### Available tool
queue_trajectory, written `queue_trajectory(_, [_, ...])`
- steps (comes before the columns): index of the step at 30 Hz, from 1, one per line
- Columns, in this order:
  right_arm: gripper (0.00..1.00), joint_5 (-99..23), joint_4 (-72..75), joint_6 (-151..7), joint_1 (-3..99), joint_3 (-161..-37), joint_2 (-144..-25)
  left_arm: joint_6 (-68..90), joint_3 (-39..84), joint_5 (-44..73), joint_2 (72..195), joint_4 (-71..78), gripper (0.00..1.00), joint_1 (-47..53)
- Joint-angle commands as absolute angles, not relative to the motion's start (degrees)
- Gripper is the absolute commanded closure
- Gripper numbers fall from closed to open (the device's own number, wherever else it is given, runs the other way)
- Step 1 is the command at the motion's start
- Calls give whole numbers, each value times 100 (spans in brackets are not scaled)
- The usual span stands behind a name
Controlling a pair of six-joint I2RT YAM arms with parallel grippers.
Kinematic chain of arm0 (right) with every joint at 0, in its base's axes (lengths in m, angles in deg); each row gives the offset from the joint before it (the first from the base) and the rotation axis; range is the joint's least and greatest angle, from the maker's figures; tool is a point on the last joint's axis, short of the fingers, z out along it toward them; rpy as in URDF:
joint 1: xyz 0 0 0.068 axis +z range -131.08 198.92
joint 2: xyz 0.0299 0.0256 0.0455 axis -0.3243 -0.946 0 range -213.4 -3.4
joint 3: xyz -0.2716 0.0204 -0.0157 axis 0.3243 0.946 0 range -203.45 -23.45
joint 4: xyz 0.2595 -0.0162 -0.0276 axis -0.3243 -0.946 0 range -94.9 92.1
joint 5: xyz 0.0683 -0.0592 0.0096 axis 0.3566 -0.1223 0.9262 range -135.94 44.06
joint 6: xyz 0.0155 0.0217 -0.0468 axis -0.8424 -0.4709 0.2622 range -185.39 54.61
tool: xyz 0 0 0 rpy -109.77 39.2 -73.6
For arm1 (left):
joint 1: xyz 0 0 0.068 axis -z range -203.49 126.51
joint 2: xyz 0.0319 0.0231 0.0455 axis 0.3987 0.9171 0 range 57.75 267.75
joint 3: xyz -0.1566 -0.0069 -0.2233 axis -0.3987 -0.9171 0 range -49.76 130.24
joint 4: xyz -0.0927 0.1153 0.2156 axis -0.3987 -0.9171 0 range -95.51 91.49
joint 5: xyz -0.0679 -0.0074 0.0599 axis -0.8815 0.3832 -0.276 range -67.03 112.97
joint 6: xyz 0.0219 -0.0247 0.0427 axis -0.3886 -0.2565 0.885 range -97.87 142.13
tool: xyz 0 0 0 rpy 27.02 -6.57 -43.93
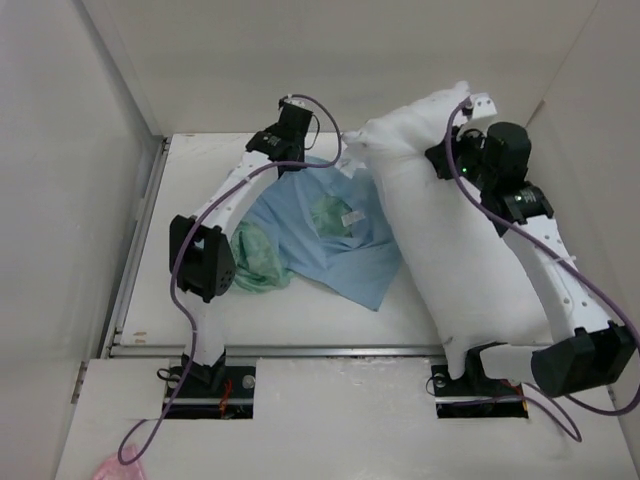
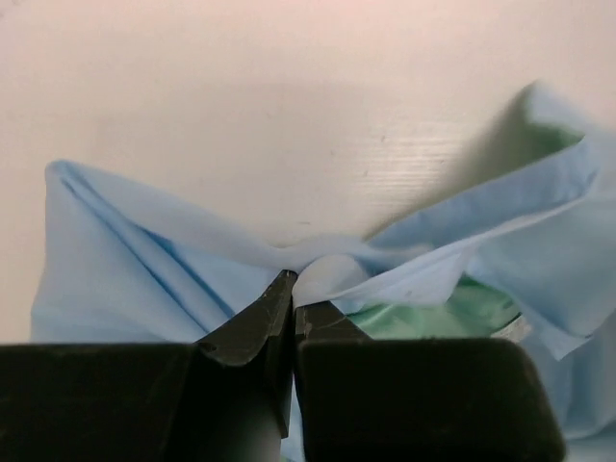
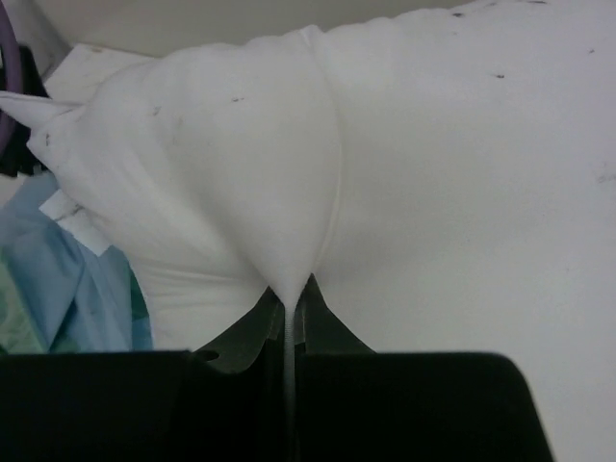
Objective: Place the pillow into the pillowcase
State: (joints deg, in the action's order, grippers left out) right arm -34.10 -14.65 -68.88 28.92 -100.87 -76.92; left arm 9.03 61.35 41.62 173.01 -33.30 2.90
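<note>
Looking down from above, we found the pillow [image 1: 450, 250] stretched along the right side of the table [image 1: 300, 315], its long axis running from the near edge towards the far edge. The right gripper [image 3: 289, 294] was clamped on a pinch of the pillow's cloth near the far end; in the wrist view the white fabric drew to a point between the shut jaws.

The pillowcase [image 1: 330, 245] lay crumpled in the middle of the table, directly left of the pillow and touching it. The left gripper [image 2: 294, 289] was closed on a fold of the pillowcase's blue edge, out towards the far edge of the table. The green lining [image 2: 433, 313] showed just to the right of the jaws, and we took that for the mouth.

So the held end of the pillow sat just beside the held edge of the pillowcase, on its right. We judged that the coming move turned on bringing that end leftward into a mouth that looked barely parted. The right arm was nearer the pillow, the left nearer the pillowcase.

The pillow looked plump and white, with a few dark specks and pointed corners. The pillowcase looked limp and blue, with a small white tag [image 1: 350, 218].
</note>
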Motion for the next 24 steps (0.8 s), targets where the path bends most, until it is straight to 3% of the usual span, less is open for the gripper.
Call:
queue_trajectory(1, [100,-3477,-1064,-7100,3464,-9684,-7626,1035,6036,4168,16630,-3138,100,270])
queue_trajectory(8, [100,-4399,-941,-7389,4721,-9613,-8144,965,5896,4098,16506,-3244,100,375])
queue_trajectory(19, [100,-7185,-1135,-8086,4925,-10825,-9972,684,5843,4046,16506,-3481,100,533])
queue_trajectory(24, [100,-6879,-916,-7411,5441,-10477,-9763,798,6044,3844,16646,-3349,100,533])
